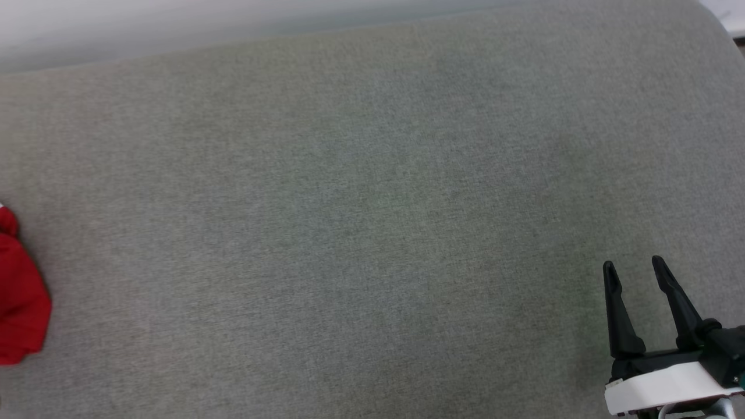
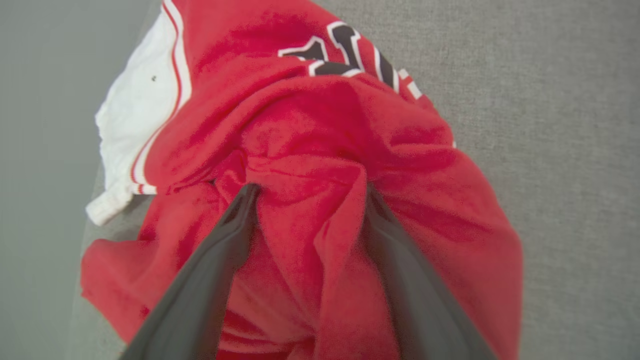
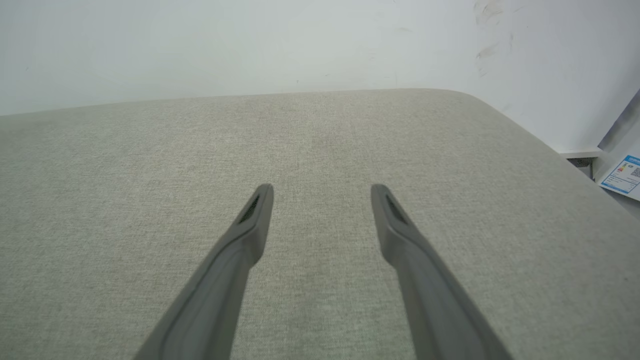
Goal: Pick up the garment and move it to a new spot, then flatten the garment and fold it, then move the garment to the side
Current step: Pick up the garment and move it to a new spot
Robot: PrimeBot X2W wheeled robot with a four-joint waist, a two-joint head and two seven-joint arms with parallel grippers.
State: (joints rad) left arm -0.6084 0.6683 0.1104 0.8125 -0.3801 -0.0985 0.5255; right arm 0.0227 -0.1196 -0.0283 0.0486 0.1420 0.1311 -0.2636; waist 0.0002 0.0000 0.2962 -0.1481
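Lying garment (image 2: 310,125) reaches upholstered surface (image 2: 550,150) edge.

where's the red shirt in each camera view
head view: garment at the far left edge, cut off.
left wrist view: centre, bunched, a fold between the left gripper's spread fingers.
right wrist view: grey cushion ahead of the open right gripper.
shared landmark: the grey cushion.

Dark print (image 2: 345,50) on garment (image 2: 310,150): unreadable.
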